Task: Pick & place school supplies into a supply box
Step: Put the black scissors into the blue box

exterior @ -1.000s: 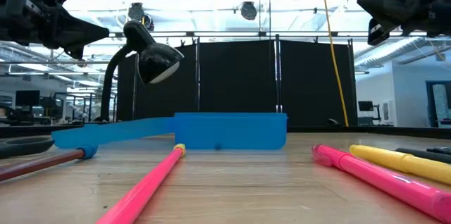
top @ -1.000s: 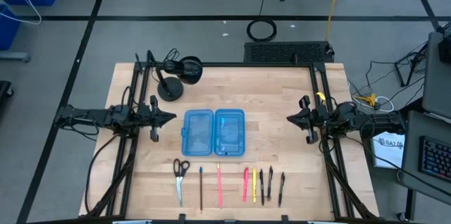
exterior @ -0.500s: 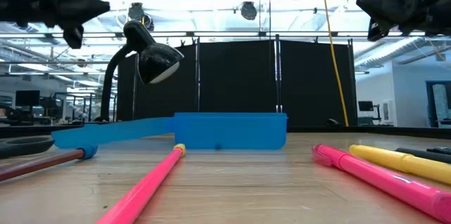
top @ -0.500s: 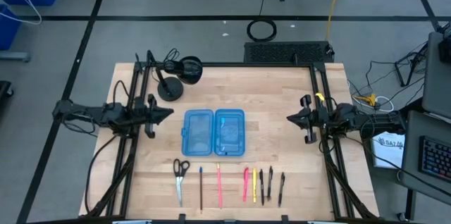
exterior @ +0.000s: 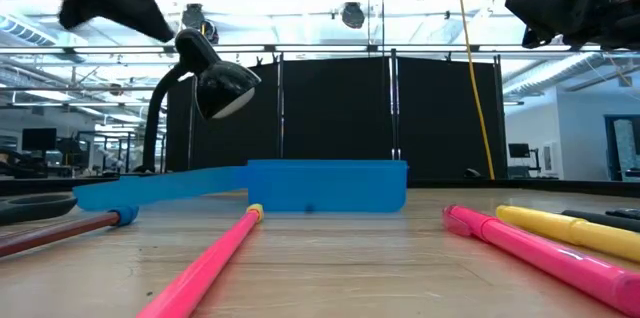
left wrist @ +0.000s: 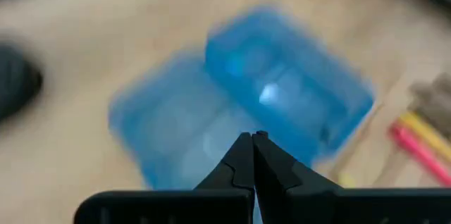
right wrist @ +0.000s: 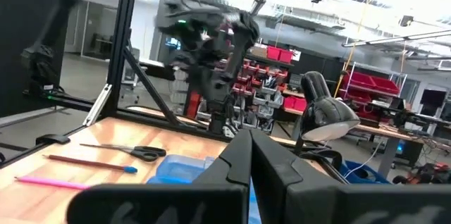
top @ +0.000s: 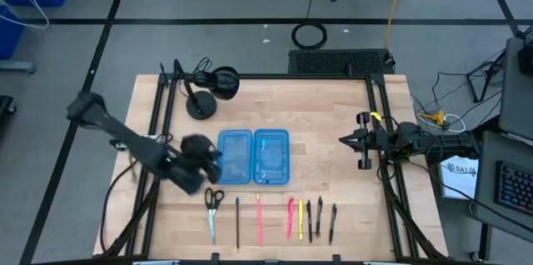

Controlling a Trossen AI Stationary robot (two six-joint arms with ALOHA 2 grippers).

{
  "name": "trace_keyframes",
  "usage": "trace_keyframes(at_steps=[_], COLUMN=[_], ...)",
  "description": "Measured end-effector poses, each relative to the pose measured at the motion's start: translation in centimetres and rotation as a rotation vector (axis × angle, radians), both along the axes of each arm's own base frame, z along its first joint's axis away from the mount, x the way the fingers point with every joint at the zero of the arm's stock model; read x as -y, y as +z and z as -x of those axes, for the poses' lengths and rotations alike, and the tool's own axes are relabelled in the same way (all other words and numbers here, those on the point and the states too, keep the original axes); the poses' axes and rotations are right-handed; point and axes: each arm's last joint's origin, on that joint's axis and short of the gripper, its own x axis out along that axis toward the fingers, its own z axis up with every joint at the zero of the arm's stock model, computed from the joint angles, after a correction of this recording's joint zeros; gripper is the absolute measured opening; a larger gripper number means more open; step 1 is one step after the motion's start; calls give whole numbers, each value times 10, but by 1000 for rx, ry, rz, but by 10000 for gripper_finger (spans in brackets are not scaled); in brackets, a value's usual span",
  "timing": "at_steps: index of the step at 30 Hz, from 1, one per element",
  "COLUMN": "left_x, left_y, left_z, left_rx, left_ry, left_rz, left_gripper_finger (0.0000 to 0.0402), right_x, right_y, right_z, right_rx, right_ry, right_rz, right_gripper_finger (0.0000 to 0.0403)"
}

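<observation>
Blurring the left tool [top: 212, 155], closed, beside the supply box [top: 253, 157].

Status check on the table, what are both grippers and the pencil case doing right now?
Left gripper shut, empty, above the supply box's left edge. Right gripper shut, parked right. Box open; school supplies lie in a row. Nothing blocking.

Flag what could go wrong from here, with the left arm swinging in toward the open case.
The left gripper is shut and moving fast close to the blue case; it could knock the case out of place. Shut fingers must open before reaching the scissors below it. The pens lie close together, so grabbing one may drag a neighbour.
</observation>
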Motion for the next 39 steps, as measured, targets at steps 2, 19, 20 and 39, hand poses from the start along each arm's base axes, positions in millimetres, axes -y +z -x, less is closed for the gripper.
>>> trace_keyframes(at_steps=[2,19,20,39], left_x=[15,92,92,73], left_y=[2,4,1,-69], left_z=[-12,-22,-23,-45], left_rx=[-191,-345,-323,-260], left_ry=[97,436,454,568], left_rz=[103,277,284,550], left_gripper_finger=[2,2,2,128], right_x=[0,0,0,0], right_y=[-1,-13,-12,-11], right_z=[0,-2,-2,-4], right_rx=[-14,-137,-129,-117], right_ry=[2,14,16,18], right_rz=[-7,-89,-98,-107], right_gripper_finger=[0,0,0,0])
